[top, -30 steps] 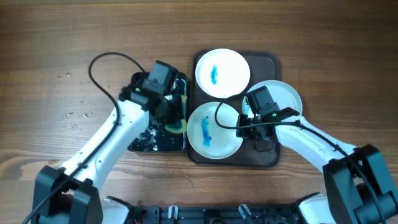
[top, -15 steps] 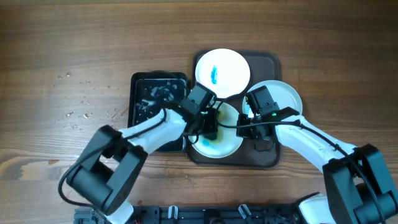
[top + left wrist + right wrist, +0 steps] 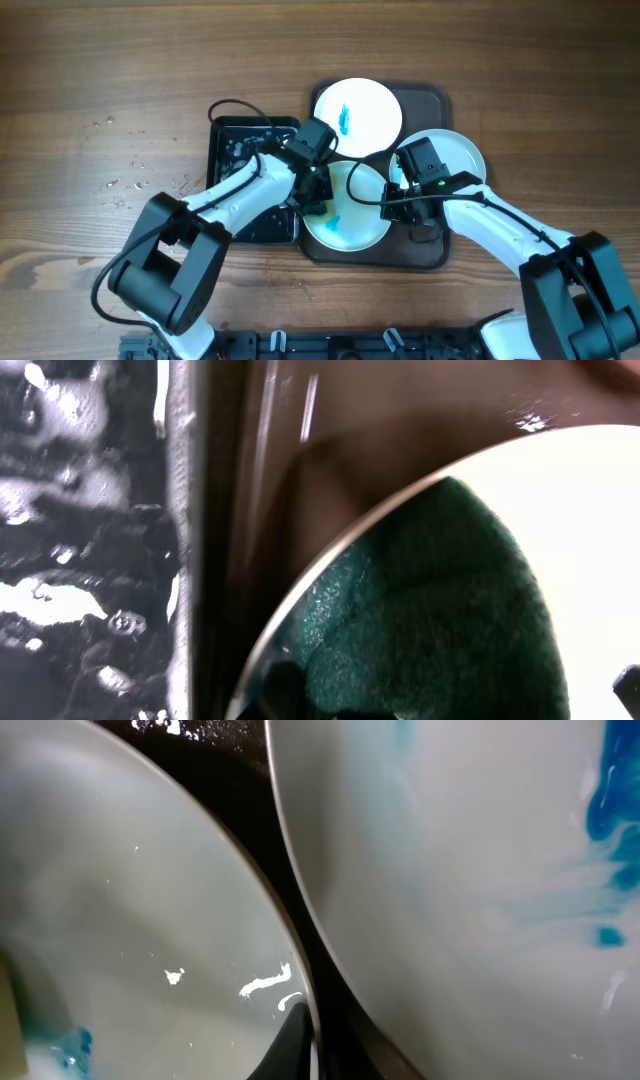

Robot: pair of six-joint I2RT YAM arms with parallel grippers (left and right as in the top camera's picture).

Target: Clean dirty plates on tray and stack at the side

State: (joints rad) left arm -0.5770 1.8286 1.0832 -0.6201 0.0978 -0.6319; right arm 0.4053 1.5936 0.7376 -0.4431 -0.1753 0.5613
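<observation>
A brown tray [image 3: 430,250] holds two white plates with blue stains: a back one [image 3: 358,117] and a front one [image 3: 350,215]. A third white plate [image 3: 455,155] lies half over the tray's right edge. My left gripper [image 3: 316,195] is shut on a green sponge [image 3: 322,208] and presses it just inside the front plate's left rim. In the left wrist view the sponge [image 3: 430,610] lies just inside the plate's [image 3: 590,530] edge. My right gripper [image 3: 400,187] is shut on the front plate's right rim. One of its fingers [image 3: 292,1035] shows on that rim in the right wrist view.
A black basin [image 3: 232,170] with foamy water stands just left of the tray, also seen in the left wrist view [image 3: 80,540]. Water drops [image 3: 125,185] lie on the wooden table to the left. The blue-stained back plate [image 3: 480,870] sits close beside the held one.
My left arm carried the sponge out of the black basin to the right onto the front plate, then slid it back toward the plate's left rim. The right arm has not moved.
</observation>
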